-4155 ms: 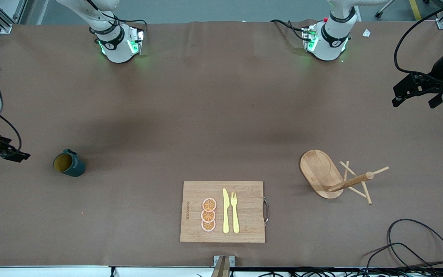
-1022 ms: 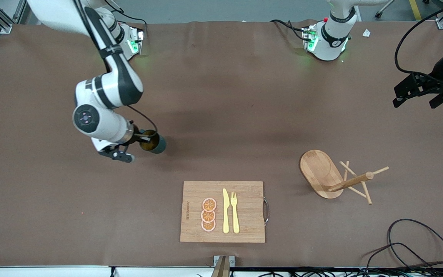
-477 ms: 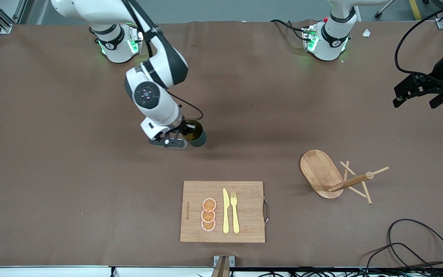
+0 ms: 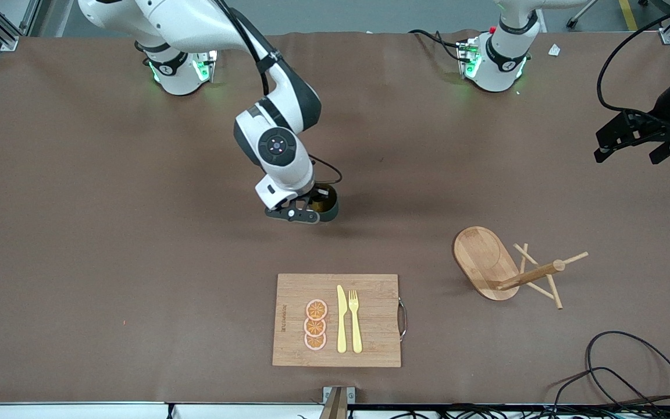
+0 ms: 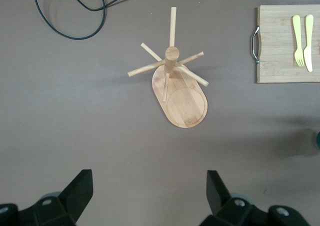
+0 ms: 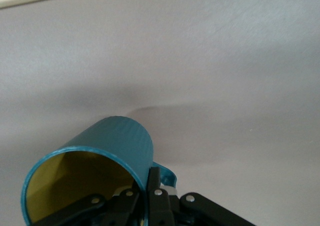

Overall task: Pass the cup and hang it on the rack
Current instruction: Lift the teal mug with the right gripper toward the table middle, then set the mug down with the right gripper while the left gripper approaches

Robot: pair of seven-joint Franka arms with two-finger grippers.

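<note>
My right gripper [image 4: 313, 205] is shut on the rim of the cup [image 4: 329, 205], a dark teal mug with a yellow inside. It holds the cup low over the middle of the table. In the right wrist view one finger sits inside the cup [image 6: 112, 146] and the other outside, beside the handle, with the right gripper [image 6: 148, 187] pinching the wall. The rack [image 4: 484, 260], a light wooden mug tree, stands toward the left arm's end of the table. My left gripper [image 4: 627, 156] waits open and empty above that end, and the left wrist view shows the rack [image 5: 186, 102] past the left gripper [image 5: 150, 188].
A bamboo cutting board [image 4: 370, 317] with a yellow knife, a yellow fork and orange slices lies nearer the front camera than the cup. It also shows as the board [image 5: 277, 46] in the left wrist view. Black cables [image 4: 620, 372] lie at the table's front corner by the rack.
My right arm has carried the cup from the right arm's end toward the middle of the table. The left arm, rack and board have not moved.
</note>
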